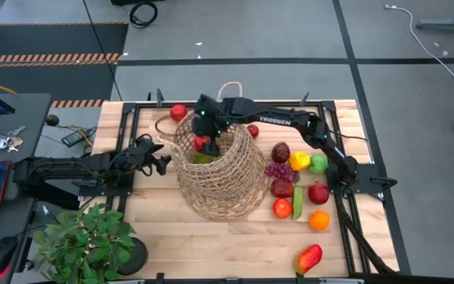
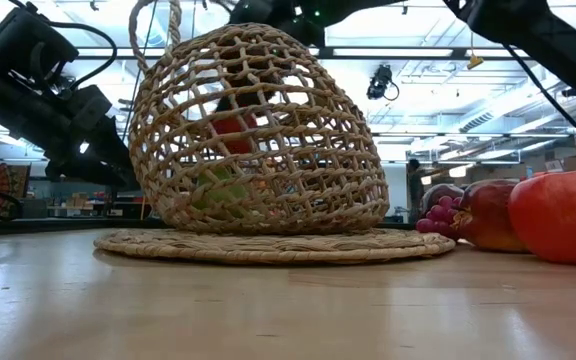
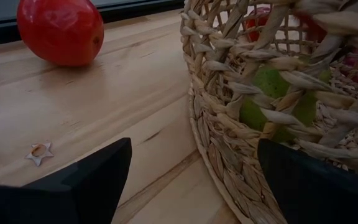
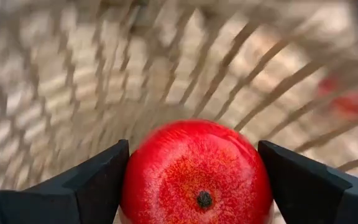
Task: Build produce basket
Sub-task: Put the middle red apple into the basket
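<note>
basket (image 1: 219,177): rough woven wicker | apple (image 4: 196,174): glossy, smooth | table (image 1: 235,244): matt pale wood

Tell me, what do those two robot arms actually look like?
Both are dark, jointed arms. The right arm carries white TROSSEN lettering and small green lights near its wrist. Black cables run along the left arm. The right gripper and left gripper each end in two flat, black, wedge-shaped fingers.

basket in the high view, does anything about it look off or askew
No. The large tan open-weave wicker basket stands upright, mouth facing up. A green fruit rests against its lower wall. The right gripper reaches in, jaws around a red apple.
</note>
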Controlling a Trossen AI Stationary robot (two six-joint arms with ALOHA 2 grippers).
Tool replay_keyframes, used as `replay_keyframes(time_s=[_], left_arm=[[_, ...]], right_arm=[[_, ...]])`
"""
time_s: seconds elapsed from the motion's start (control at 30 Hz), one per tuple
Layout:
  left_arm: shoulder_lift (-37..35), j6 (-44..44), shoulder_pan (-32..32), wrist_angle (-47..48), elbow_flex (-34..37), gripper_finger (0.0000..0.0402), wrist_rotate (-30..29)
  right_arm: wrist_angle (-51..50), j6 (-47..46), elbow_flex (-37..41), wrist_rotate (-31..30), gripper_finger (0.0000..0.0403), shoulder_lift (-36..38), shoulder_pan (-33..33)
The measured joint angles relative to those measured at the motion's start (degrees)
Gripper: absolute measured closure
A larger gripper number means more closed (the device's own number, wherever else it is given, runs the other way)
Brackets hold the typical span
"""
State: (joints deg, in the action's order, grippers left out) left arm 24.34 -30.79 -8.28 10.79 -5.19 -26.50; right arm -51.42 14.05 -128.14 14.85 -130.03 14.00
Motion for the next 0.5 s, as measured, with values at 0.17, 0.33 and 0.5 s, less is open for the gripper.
replay_keyframes(time_s=[0.17,0.33,0.5], left_arm=[[0.01,0.0,-0.01,0.02,0.0,0.0044,0.01],[0.02,0.0,-0.01,0.02,0.0,0.0044,0.02],[0.0,0.0,0.0,0.07,0.0,0.0044,0.02]], right_arm=[[-3.3,3.41,0.12,-3.24,0.0053,-2.09,-1.02],[-4.78,4.14,0.09,-4.94,0.0053,-2.09,-1.5],[-4.83,4.19,0.09,-5.21,0.0044,-2.09,-1.51]])
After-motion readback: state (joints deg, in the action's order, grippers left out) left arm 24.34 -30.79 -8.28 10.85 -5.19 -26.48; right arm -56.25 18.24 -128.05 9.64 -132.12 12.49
